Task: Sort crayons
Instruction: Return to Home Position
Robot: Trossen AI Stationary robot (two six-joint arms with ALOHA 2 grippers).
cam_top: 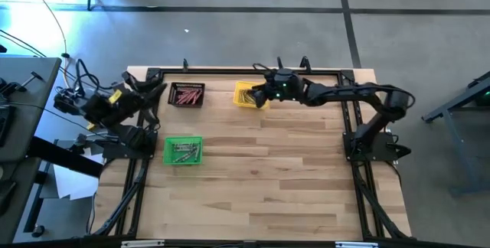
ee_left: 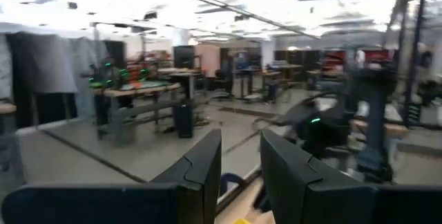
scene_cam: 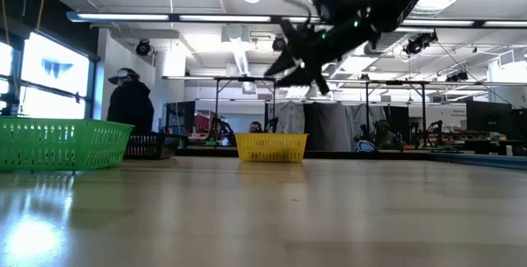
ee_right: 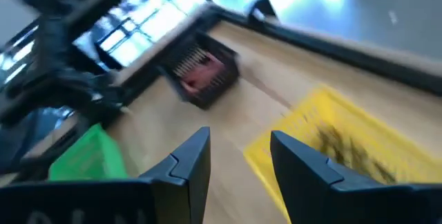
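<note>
The black bin (cam_top: 186, 86) had red crayons (cam_top: 187, 96) in it, the yellow bin (cam_top: 237, 95) had yellow-gold crayons (cam_top: 246, 93), and the green bin (cam_top: 167, 151) had greenish-grey crayons (cam_top: 184, 151). The green and yellow ones had a fine slatted pattern on their walls. The table (cam_top: 268, 171) was pale wood, striped in long planks, with a black frame (cam_top: 222, 71) round it. Both arms were pretty much black, with a tiny green light (cam_top: 285, 87) on the right arm (cam_top: 360, 91) and a yellow patch (cam_top: 116, 96) on the left arm (cam_top: 99, 106). The floor (cam_top: 230, 34) was plain grey.

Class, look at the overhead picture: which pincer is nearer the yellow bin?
Right. The right pincer hangs over the yellow bin's edge; the left pincer sits at the table's left edge, beyond the black bin.
</note>
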